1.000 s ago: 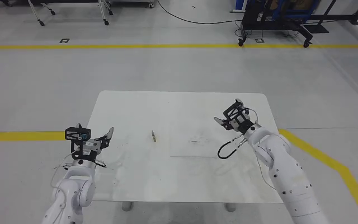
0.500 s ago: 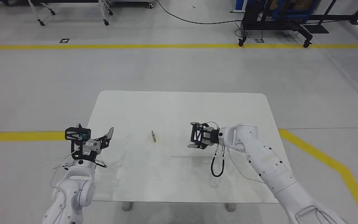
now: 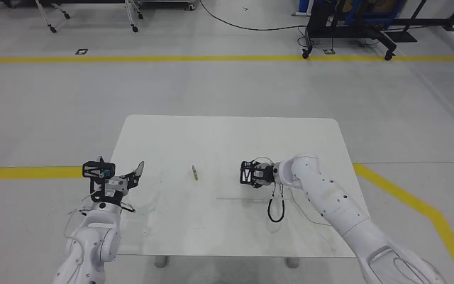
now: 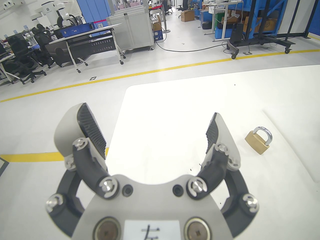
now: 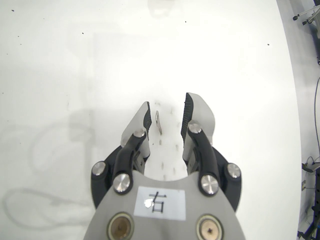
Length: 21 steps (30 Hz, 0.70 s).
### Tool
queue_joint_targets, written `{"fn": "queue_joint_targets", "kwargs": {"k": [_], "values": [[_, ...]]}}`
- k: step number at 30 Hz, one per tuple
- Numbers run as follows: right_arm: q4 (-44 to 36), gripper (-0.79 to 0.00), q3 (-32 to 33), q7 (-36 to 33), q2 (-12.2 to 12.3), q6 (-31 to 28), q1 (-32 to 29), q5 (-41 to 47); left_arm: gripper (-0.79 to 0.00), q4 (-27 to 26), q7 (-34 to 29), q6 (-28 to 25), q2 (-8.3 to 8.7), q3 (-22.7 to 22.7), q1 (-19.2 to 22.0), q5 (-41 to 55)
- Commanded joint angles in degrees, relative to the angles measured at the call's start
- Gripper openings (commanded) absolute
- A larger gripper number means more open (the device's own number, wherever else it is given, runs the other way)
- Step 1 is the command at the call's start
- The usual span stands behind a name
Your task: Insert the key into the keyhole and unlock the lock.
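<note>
Since the small flat silver metal key (image 5: 158,122) lies thin, light and slippery on the white desk (image 5: 225,51), we would pinch its bow; our right jaws straddle it, spread, and our left jaws hang spread too.

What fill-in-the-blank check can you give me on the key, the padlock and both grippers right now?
The fingers of the right gripper, either side of the small silver metal key, are ____.
The left gripper, at the white table edge, holds ____.
The brass padlock with a silver shackle lies on the table, touched by ____ gripper.
Missing words: open; nothing; neither.
</note>
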State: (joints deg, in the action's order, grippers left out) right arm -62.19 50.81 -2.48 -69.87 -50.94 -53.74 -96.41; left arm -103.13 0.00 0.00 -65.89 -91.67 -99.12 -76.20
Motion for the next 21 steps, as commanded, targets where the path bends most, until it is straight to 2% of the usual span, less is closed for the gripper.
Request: {"fn": "queue_joint_targets", "kwargs": {"k": [1,5,6,13,21], "values": [[0.83,-0.594,-0.37,0.16,-0.08,-0.48,0.37,0.01,0.000,0.00,0.00,0.00,0.00,0.00,0.00,0.00],[2.04,-0.720,-1.18,1.04,-0.29,-1.33,1.00,0.26,0.000,0.00,0.00,0.00,0.00,0.00,0.00,0.00],[2.36,-0.785,-1.24,1.31,-0.30,-1.49,1.18,0.33,0.000,0.00,0.00,0.00,0.00,0.00,0.00,0.00],[1.78,-0.785,1.29,3.94,0.71,0.61,1.11,-0.07,0.000,0.00,0.00,0.00,0.00,0.00,0.00,0.00],[-5.75,-0.785,8.90,10.31,3.45,4.76,-4.50,0.92,0.000,0.00,0.00,0.00,0.00,0.00,0.00,0.00]]}}
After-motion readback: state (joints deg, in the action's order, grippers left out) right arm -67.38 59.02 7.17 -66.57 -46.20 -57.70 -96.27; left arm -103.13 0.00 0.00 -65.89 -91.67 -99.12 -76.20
